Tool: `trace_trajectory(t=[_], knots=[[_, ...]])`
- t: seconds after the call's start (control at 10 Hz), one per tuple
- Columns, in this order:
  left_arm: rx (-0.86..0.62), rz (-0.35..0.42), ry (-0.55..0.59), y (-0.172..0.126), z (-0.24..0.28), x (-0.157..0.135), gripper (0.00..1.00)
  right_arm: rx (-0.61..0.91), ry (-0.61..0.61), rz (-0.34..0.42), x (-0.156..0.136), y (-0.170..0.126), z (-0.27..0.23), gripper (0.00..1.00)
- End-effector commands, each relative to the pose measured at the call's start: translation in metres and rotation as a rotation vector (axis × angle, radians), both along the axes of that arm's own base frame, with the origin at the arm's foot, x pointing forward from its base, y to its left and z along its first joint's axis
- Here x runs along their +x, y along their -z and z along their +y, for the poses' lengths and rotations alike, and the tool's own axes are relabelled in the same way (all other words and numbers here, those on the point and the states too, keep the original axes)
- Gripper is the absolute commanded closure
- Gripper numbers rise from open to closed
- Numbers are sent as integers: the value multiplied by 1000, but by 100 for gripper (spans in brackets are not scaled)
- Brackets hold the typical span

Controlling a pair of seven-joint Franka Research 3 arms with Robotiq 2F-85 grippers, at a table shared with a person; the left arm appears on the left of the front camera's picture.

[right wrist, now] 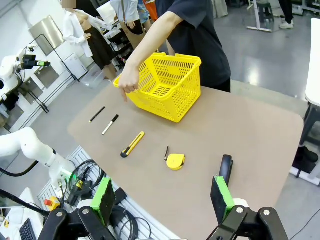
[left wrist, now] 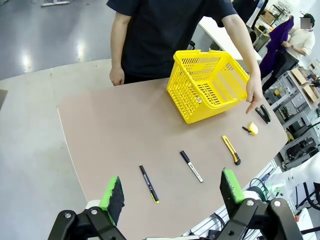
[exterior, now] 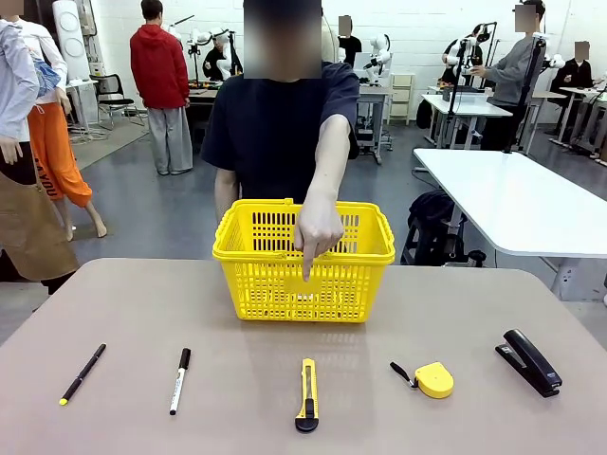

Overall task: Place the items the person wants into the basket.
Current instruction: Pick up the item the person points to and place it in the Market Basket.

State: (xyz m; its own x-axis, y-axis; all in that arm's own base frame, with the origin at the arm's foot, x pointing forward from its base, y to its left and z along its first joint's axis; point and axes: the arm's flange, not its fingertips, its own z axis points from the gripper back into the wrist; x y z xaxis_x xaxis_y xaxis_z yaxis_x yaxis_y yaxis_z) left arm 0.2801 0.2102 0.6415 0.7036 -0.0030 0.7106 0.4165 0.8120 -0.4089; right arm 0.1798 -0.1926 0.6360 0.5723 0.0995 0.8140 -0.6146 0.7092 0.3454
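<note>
This is a robotics lab in an open hall. Beyond the beige table (exterior: 474, 313) lie a polished grey floor (exterior: 171, 209), a white wall (exterior: 417, 28) and white workbenches (exterior: 512, 199) with people (exterior: 159, 66) standing at them. Just beside that table's near edge are a white robot arm (right wrist: 25, 145), cable bundles (right wrist: 87, 172) and a red emergency-stop button (right wrist: 48, 202).

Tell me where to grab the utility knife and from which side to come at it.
Grip the utility knife across the middle of its yellow body, coming straight down from above. It lies flat on the table, long axis pointing toward the basket, so a left-to-right squeeze spans its narrow width.
</note>
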Motion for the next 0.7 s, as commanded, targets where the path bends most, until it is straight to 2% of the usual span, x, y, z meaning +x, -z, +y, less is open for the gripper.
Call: trace_trajectory(t=[0.0,0.1,0.2,0.3,0.5,0.6], knots=[[100,26,72,-16,-55,9,0,11,-18,-14,2,1,1,0],[264,79,223,-35,-131,18,0,11,-18,-14,2,1,1,0],[394,149,271,-43,-200,27,0,11,-18,-14,2,1,1,0],[506,243,212,-32,-265,40,0,11,-18,-14,2,1,1,0],[614,396,32,22,-376,55,0,11,-18,-14,2,1,1,0],[614,445,22,43,-417,51,0,11,-18,-14,2,1,1,0]])
